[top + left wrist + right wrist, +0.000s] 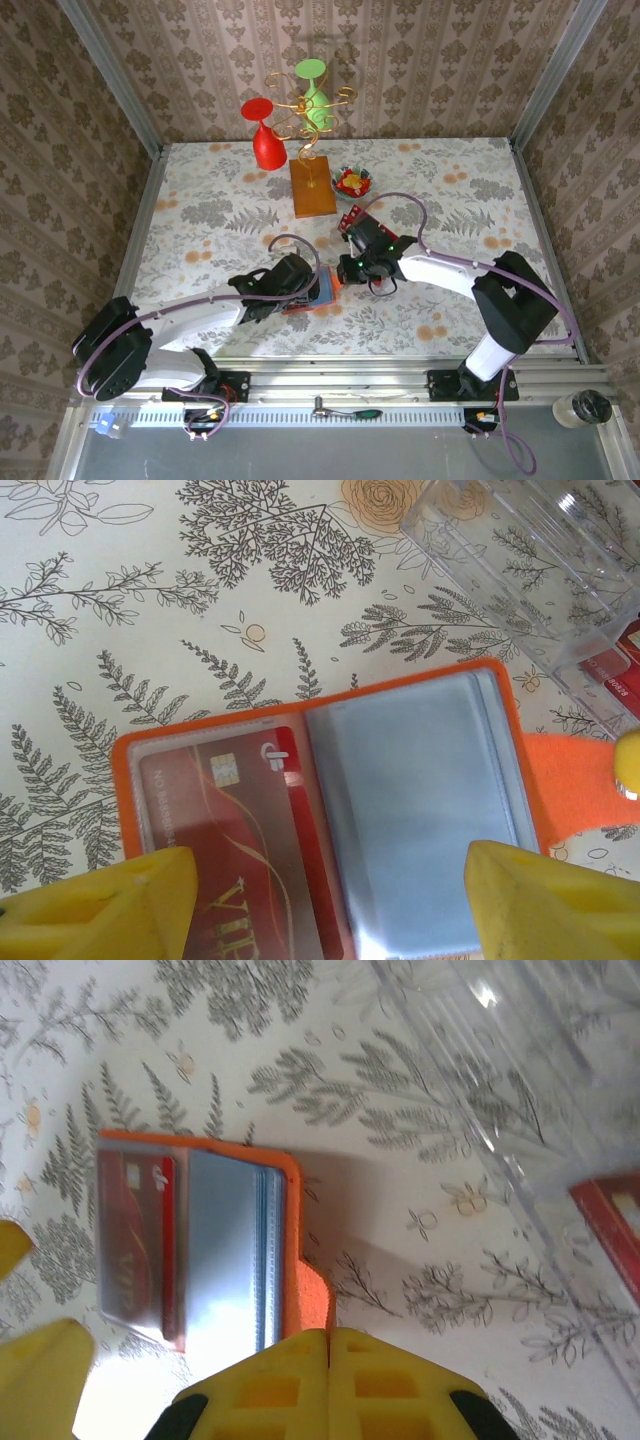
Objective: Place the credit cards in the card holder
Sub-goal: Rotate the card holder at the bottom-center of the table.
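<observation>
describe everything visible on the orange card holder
The card holder is an orange folding case lying open and flat on the floral table. Clear plastic sleeves fill it; one holds a red credit card with a chip. Its orange strap sticks out sideways, apparently pinched by the shut right pincer.

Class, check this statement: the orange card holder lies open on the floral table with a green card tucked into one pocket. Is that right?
Not quite. The card in the pocket is red, not green, as the left wrist view shows. The rest stands: the orange card holder lies open on the floral table.
</observation>
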You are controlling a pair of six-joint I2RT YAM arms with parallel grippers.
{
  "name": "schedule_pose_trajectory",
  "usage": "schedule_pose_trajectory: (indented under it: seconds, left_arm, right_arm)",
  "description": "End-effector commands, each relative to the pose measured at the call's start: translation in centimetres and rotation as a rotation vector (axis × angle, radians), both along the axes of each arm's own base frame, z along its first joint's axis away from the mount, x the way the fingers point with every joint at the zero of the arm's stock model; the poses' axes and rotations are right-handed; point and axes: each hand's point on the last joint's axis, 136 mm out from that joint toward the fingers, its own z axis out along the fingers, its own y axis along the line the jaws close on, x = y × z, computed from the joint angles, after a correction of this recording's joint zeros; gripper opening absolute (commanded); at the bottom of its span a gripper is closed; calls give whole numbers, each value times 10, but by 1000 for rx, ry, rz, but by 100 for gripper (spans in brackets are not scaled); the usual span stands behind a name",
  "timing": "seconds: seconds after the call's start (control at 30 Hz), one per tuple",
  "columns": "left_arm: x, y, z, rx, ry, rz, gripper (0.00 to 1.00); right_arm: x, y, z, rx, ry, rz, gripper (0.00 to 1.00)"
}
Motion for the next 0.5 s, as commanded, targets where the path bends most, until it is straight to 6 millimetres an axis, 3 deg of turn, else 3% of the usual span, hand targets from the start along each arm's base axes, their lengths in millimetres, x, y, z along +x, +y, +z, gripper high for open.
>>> schedule_pose_trajectory:
  seconds: [0.0,0.1,0.23,0.47]
  left_arm:
    - [2,-1,-1,5,-13,15,72]
    - [3,-1,-2,9,-10,13,72]
    - [3,-2,-2,12,-10,11,72]
    - [2,-1,-2,11,-8,10,72]
  right_arm:
    - [-16,-1,-1,34,21,-8,0]
    - [-29,-4,-9,35,38,-14,0]
    - [-36,-8,-13,32,48,-24,22]
    - [-24,-17,20,6,-39,-29,23]
